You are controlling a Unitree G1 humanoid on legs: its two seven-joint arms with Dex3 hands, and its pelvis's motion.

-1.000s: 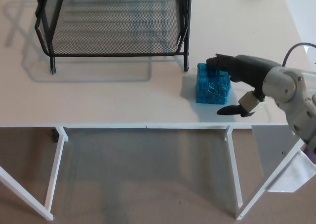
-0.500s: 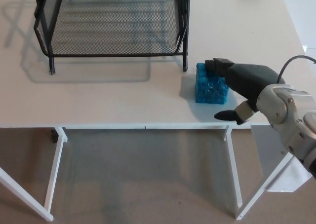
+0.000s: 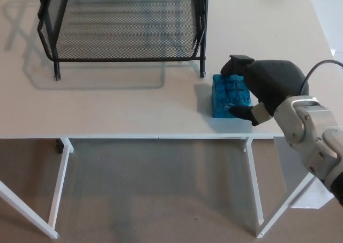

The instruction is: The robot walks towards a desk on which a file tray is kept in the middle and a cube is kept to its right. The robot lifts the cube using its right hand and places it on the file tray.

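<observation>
A blue cube (image 3: 228,96) stands on the white desk (image 3: 134,104), just right of the front right leg of the black mesh file tray (image 3: 123,34). My right hand (image 3: 257,85) comes in from the right and wraps the cube: fingers lie over its top far edge, and the thumb presses its near right side. The cube rests on the desk. My left hand does not show.
The tray fills the desk's far middle, its right frame post (image 3: 202,39) close to the cube. The desk's front edge (image 3: 161,137) runs just below the cube. A white object (image 3: 316,189) sits on the floor at right.
My right hand has moved left onto the cube; the thumb, apart near the desk edge before, has closed against the cube's near side. The cube has shifted slightly toward the desk's front edge.
</observation>
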